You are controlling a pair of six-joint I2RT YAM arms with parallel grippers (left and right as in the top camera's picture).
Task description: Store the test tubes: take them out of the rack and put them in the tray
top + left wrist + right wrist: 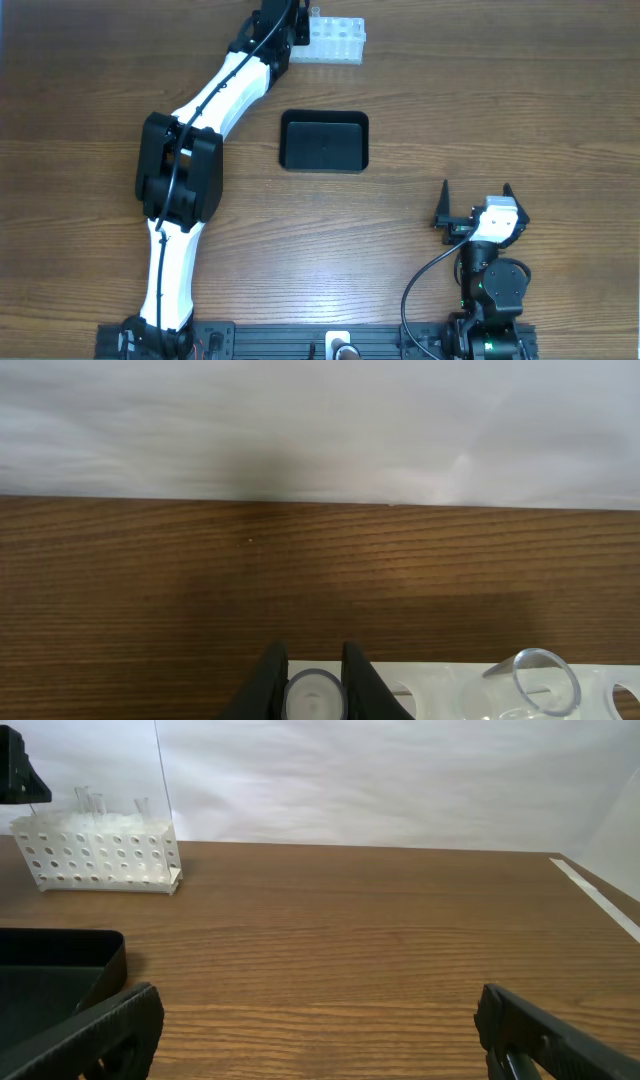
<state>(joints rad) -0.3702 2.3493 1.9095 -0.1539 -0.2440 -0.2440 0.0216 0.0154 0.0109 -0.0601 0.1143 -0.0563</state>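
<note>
The white test tube rack stands at the far edge of the table, and in the right wrist view the rack has clear tubes sticking out of its top. My left gripper is at the rack's left end. In the left wrist view its gripper has both fingers pressed against the rim of a test tube that stands in the rack. A second tube stands further along. The black tray lies mid-table. My right gripper rests open near its base.
Bare wooden table surrounds the tray. A white wall rises just behind the rack. The left arm stretches diagonally across the left half of the table. A pale tape strip marks the table's right side.
</note>
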